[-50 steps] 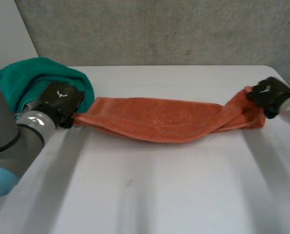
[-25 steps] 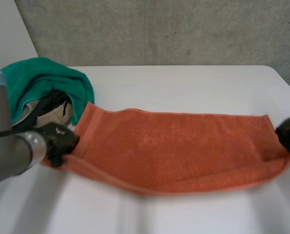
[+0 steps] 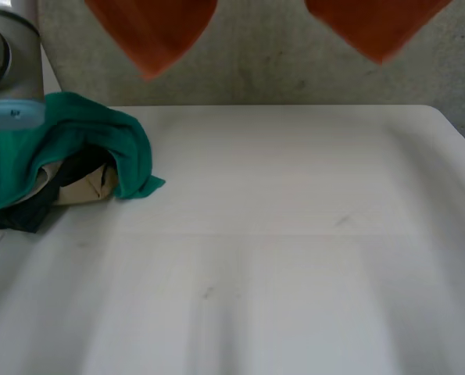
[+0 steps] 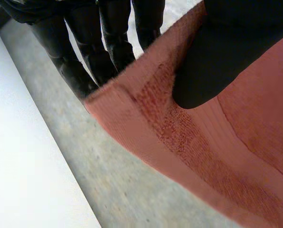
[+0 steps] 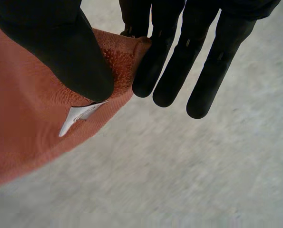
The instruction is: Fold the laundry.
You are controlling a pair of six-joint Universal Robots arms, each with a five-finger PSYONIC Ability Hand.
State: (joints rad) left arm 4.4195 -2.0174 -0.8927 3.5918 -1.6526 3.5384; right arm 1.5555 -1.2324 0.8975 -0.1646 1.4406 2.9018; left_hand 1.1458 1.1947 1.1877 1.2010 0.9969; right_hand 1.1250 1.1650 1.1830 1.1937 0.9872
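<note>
Now | orange towel (image 3: 150,31) high above table (image 3: 295,234), clear of green pile (image 3: 84,133) | L hand (image 4: 227,57) thumb+fingers pinch a corner | R hand (image 5: 60,47) pinches corner by tag (image 5: 79,116) | prob. spreading it for fold.

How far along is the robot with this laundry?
Nothing looks folded yet. In hand: the orange towel is held up above the table, pinched between thumb and fingers by the left hand and the right hand. To do: laying it down and folding it, then the heap under the green cloth, which lies bunched at the table's edge.
</note>
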